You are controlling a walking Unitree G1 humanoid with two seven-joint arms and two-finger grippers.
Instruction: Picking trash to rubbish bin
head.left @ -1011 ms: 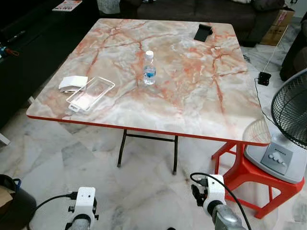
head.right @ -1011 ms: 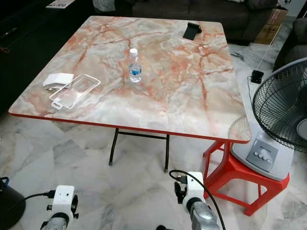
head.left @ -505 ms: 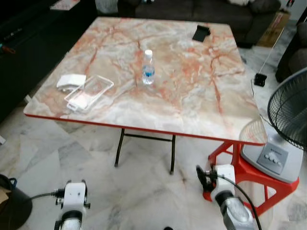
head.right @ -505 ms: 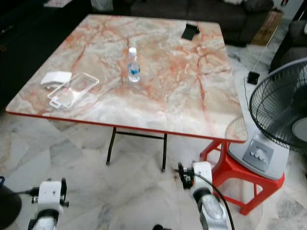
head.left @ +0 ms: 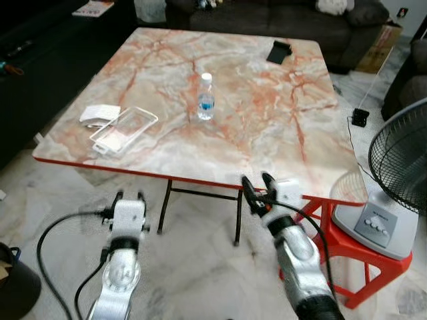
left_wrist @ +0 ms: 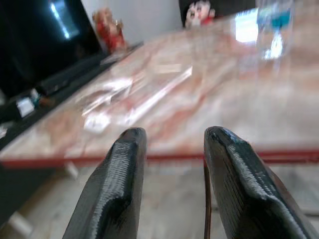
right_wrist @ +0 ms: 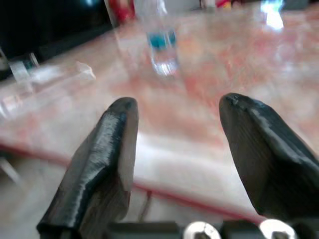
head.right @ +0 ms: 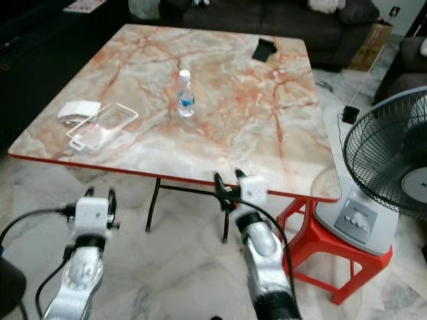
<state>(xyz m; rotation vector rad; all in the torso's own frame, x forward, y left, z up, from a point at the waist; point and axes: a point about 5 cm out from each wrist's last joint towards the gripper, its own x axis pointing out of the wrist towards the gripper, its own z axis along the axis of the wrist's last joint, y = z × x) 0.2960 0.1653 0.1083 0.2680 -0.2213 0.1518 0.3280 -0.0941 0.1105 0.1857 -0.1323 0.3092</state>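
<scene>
- Right gripper [head.left: 256, 187] raised at lower centre of the left eye frame, just in front of the table's red near edge; fingers [right_wrist: 107, 149] spread apart, holding nothing.
- Left gripper [head.left: 129, 198] lower left of the same frame, below the table edge, over the floor; fingers [left_wrist: 119, 169] parted, empty.
- Silver arms running down from both grippers to the bottom edge, black cables looping beside them.
- Table [head.left: 267, 133] with a pink-and-orange marble top across the upper middle, resting on dark folding legs.
- Water bottle [head.left: 206, 97] upright near the table's centre, white cap, blue label, well apart from both grippers; seen blurred past the right fingers in the right wrist view [right_wrist: 162, 42].
- Clear plastic tray [head.left: 125, 130] lying flat at left of the tabletop, near the front edge.
- White paper [head.left: 100, 115] just beside the tray, on its far left side.
- Black phone-like object [head.left: 279, 51] at the far right corner of the table.
- Fan [head.left: 400, 180] at right edge, standing on a red stool [head.left: 347, 257].
- Dark bin [head.left: 17, 293] at lower left corner.
- Dark sofa [head.left: 267, 13] along the top.
</scene>
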